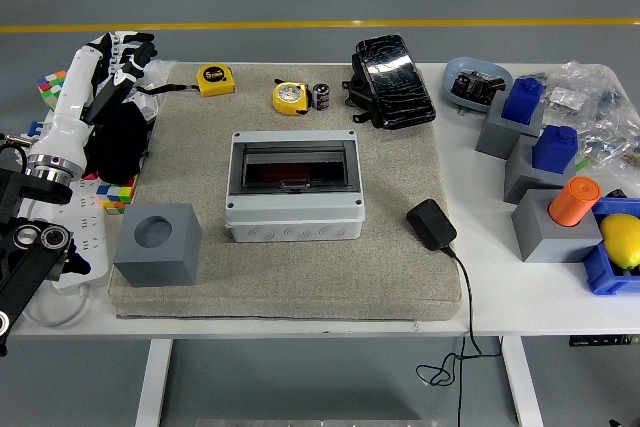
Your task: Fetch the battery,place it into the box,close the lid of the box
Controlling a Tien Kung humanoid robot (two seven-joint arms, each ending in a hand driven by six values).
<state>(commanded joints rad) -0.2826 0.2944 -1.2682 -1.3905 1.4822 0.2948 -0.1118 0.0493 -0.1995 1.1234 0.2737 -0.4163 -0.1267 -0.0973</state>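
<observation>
The small black and silver battery (321,96) stands on the grey mat (400,267) at the back, next to a yellow tape measure (290,96). The grey box (293,215) sits in the middle of the mat, its dark see-through lid (292,165) facing up. My left hand (124,51) hangs over the mat's far left corner, well left of the battery, fingers relaxed and holding nothing. My right arm is out of view.
A grey cube with a round hole (157,243) sits at the mat's front left. A second tape measure (213,78), a black pouch (392,67) and a black adapter (431,224) lie on the mat. Grey and blue blocks (540,152) and a bowl (476,80) stand at the right.
</observation>
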